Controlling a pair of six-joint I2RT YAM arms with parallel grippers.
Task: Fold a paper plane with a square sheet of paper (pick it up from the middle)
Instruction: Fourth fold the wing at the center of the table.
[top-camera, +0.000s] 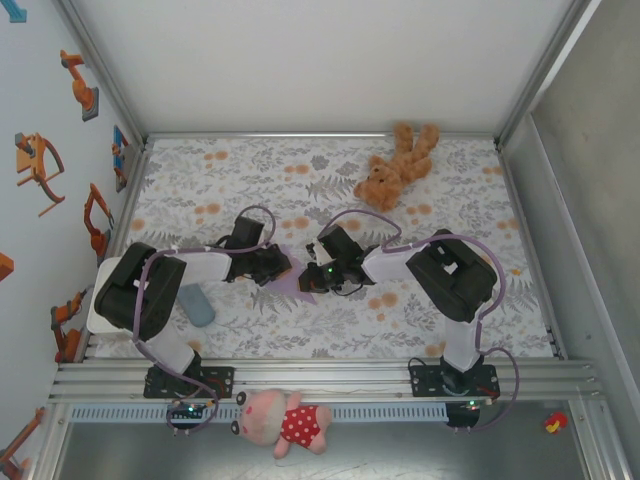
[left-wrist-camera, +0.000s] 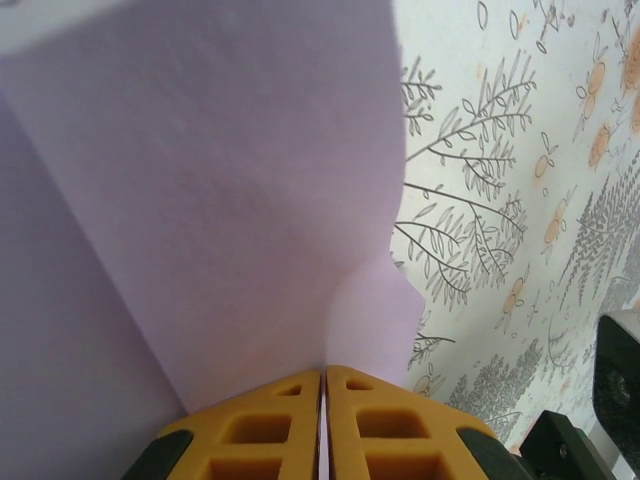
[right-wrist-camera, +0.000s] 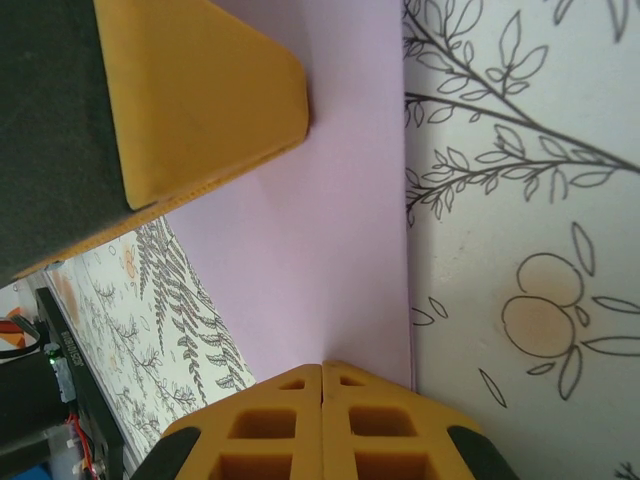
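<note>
The left hand (left-wrist-camera: 323, 375) was pressed together, pinching the edge of the pale lilac sheet of paper (left-wrist-camera: 220, 200), which rose creased in front of it. The right hand (right-wrist-camera: 322, 368) pinched another edge. Both hands met mid-way across the floral table (top-camera: 450, 200).

Teddy bear (top-camera: 397, 165), pig toy (top-camera: 283, 421), grey pad (top-camera: 197, 305)

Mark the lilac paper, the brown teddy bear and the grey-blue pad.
lilac paper (left-wrist-camera: 220, 200), left wrist view, middle of the sheet's surface.
brown teddy bear (top-camera: 378, 188), top external view, its head.
grey-blue pad (top-camera: 197, 305), top external view, its centre.
</note>
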